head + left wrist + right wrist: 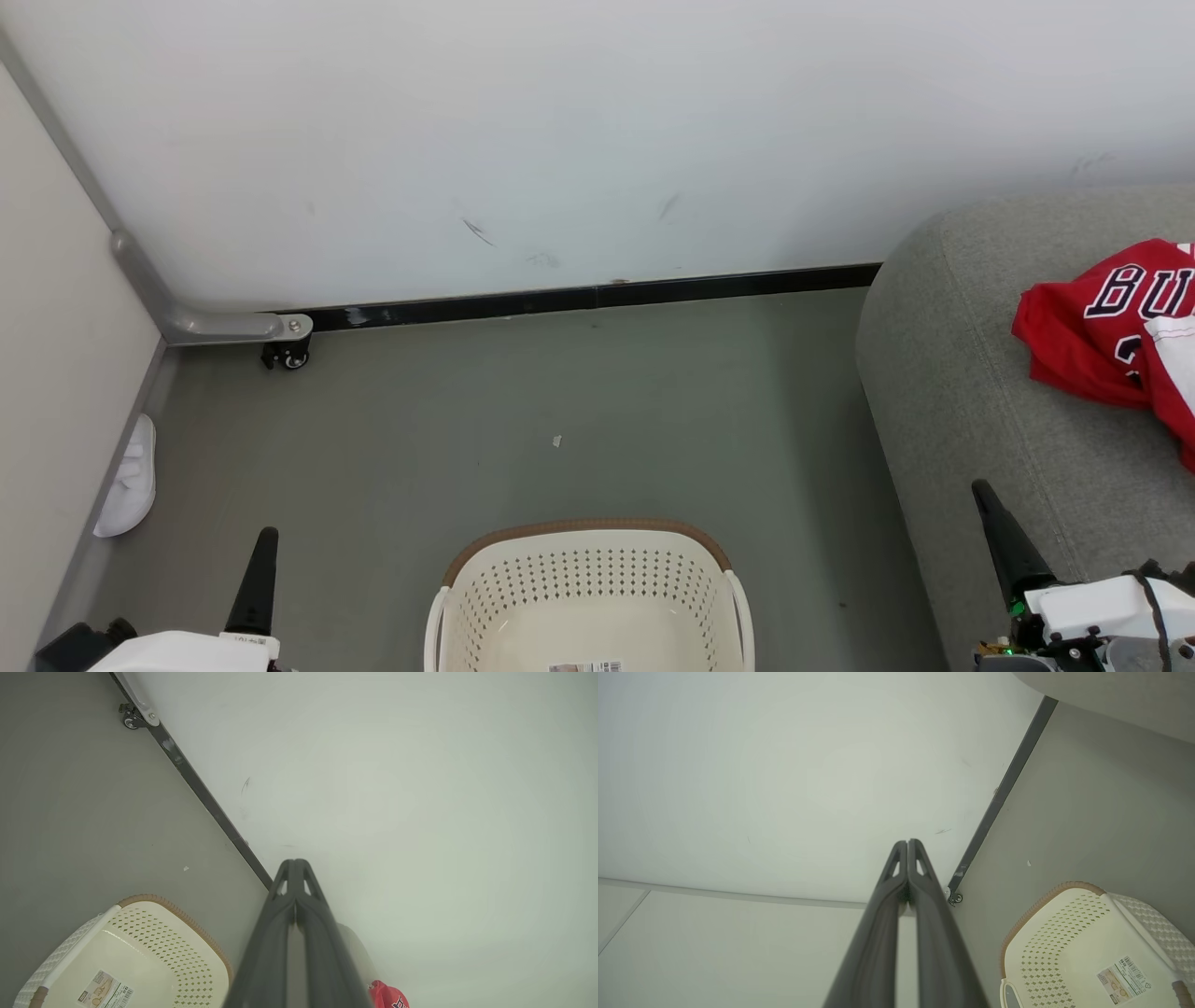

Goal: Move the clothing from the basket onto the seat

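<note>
Wall (597, 121) and floor (560, 392) ahead, basket (588, 526) reading empty

Grey seat (952, 373) is running up beneath the right gripper (982, 495). That basket is sitting on the floor between the two grippers, nearer their bases than their tips. I'm seeing only a label (1120, 977) on its bottom, though its near end is getting cropped. Red clothing (1083, 345) is lying crumpled on the seat, ahead of the right gripper's tip and further outboard, running off frame. Meanwhile the left gripper (266, 541) is pointing at the wall, fingers pressed together, pinching nothing; the right gripper is doing the same. White slipper (131, 476) is lying ahead of the left gripper, outboard, against the side panel.

Judging: transfer step is looking finished. Next move is calling for a check of the basket's hidden near end; otherwise nothing is waiting to be grabbed.
</note>
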Controlling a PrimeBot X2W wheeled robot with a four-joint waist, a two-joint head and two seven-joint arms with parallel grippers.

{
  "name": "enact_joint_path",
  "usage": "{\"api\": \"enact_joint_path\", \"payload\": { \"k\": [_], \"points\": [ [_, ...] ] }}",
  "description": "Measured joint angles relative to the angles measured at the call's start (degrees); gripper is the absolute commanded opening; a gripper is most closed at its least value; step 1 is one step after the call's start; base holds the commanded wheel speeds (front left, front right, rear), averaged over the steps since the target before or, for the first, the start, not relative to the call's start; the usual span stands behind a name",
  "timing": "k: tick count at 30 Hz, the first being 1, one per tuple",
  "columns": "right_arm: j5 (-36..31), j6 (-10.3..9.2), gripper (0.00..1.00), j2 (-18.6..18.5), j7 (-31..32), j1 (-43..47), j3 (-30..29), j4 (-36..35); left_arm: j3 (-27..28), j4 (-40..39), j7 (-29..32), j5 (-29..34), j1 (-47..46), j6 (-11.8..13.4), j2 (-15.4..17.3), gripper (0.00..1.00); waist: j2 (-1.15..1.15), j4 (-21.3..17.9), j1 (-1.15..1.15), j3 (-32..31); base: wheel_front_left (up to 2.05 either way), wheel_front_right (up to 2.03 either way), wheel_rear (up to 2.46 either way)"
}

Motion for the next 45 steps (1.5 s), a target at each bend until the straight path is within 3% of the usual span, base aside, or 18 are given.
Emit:
{"api": "enact_joint_path", "payload": {
  "k": [23, 45],
  "points": [
    [18.2, -0.01, 0.0, -0.01, 3.82, -2.29, -1.87, 2.66, 2.44, 0.6, 4.63, -15.49, -1.34, -1.52, -0.29, 0.0, 0.0, -0.37, -0.03, 0.09, 0.0, 0.0, 0.0],
    [18.34, -0.01, 0.0, 0.0, 4.07, -2.37, -2.3, 3.09, 2.44, 0.62, 4.61, -15.49, -1.34, -1.53, -0.3, 0.0, 0.0, -0.38, -0.04, 0.11, 0.0, 0.0, 0.0]
  ]
}}
